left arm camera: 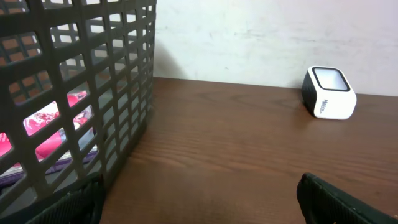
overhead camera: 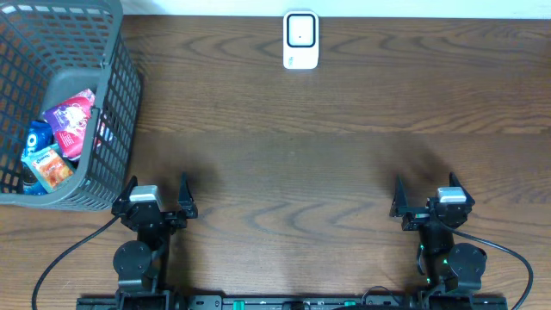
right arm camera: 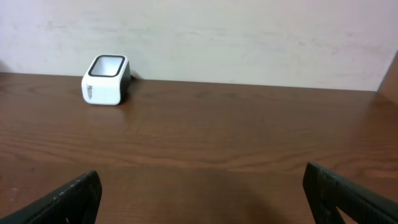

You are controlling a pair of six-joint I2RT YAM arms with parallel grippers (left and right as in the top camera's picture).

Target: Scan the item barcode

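A white barcode scanner (overhead camera: 300, 40) with a dark-framed pale window stands at the table's far edge, also visible as the scanner (left arm camera: 328, 93) in the left wrist view and the scanner (right arm camera: 105, 81) in the right wrist view. Several snack packets (overhead camera: 65, 129), pink, blue and orange, lie in the grey mesh basket (overhead camera: 116, 103) at far left. My left gripper (overhead camera: 157, 194) stands open at the near left, right beside the basket's front corner, nothing between its fingers. At the near right my right gripper (overhead camera: 426, 196) is open and empty too.
The basket wall (left arm camera: 81, 87) fills the left half of the left wrist view, close to the left finger. A pale wall runs behind the table. Bare brown wood lies between both grippers and the scanner.
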